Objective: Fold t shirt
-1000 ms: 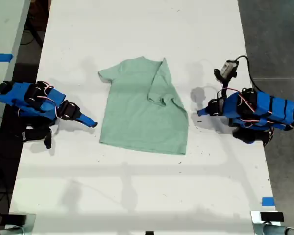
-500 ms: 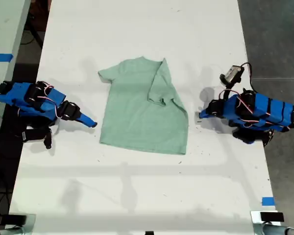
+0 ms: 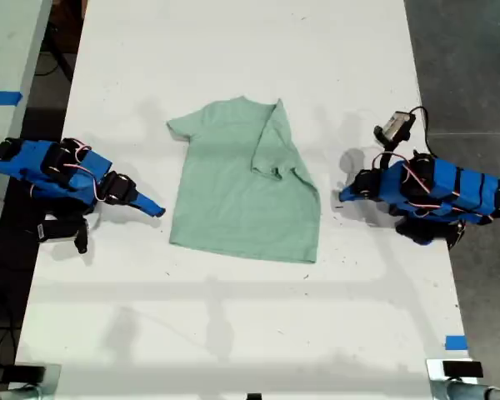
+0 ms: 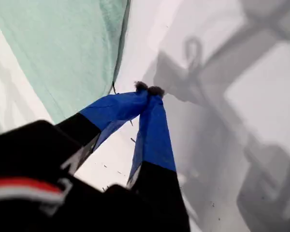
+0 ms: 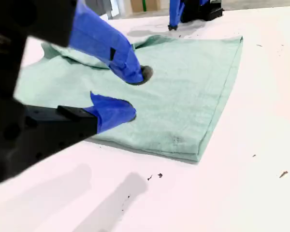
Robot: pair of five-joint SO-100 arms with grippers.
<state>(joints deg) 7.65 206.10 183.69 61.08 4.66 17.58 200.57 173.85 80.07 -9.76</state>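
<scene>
You're looking at the t shirt [image 3: 242, 187] lying flat on the white table [image 3: 233, 333], between my two grippers, with one sleeve lying folded in over the body. My first gripper [image 4: 149, 89] is sitting clenched, tips pressing together on nothing, with the shirt's edge just beside them and not touching. My second gripper [image 5: 135, 94] is sitting released, jaws spread apart and empty, facing the shirt, with the hem corner lying close ahead of the tips.
</scene>
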